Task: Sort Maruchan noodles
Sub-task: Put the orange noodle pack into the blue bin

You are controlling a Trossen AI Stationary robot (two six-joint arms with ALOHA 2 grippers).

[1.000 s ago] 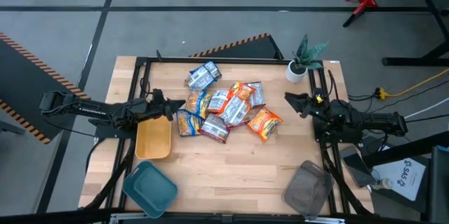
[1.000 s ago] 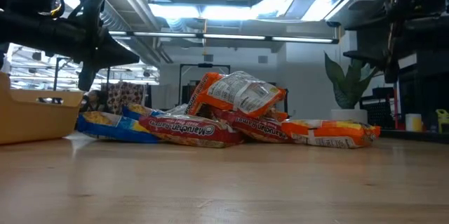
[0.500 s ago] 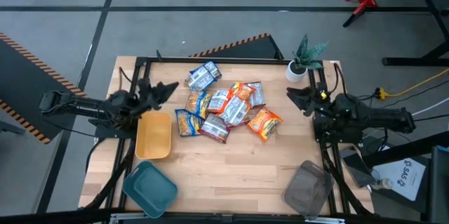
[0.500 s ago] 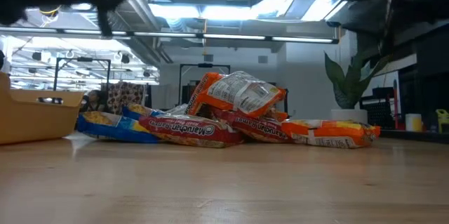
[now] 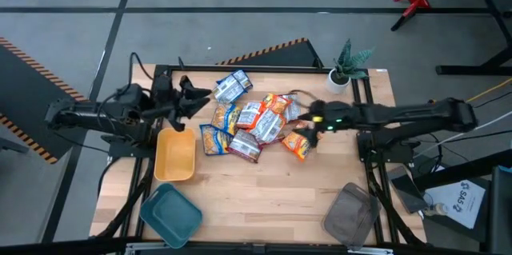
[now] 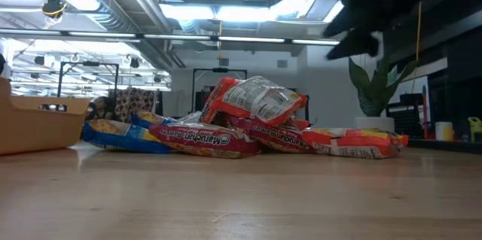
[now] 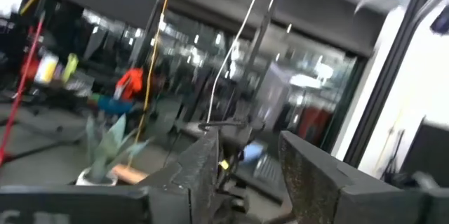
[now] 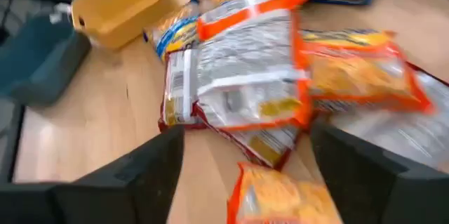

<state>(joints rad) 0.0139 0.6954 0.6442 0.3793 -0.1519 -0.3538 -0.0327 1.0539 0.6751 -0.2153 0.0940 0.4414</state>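
The Maruchan noodles (image 5: 256, 123) lie in a loose pile at the table's middle: orange, blue-and-yellow and red-and-silver packets overlapping one another (image 6: 248, 120). My right gripper (image 5: 302, 125) hangs open above the pile's right side, and several packets (image 8: 238, 76) show between and beyond its fingers; it touches none. It is a dark blur in the low view (image 6: 360, 25). My left gripper (image 5: 198, 93) stands open in the air at the pile's far left, beyond the yellow tray. Its wrist view (image 7: 249, 171) looks into the room.
A yellow tray (image 5: 174, 157) lies left of the pile, with a teal tray (image 5: 170, 213) at the near left and a grey tray (image 5: 350, 213) at the near right. A small potted plant (image 5: 346, 67) stands at the far right corner. Bare wood lies near the front edge.
My left gripper has risen from over the yellow tray's far end, gone toward the far edge, tipped upward and opened. My right gripper has swung from the table's right edge toward the left, out over the pile's right side. The packets have stayed put.
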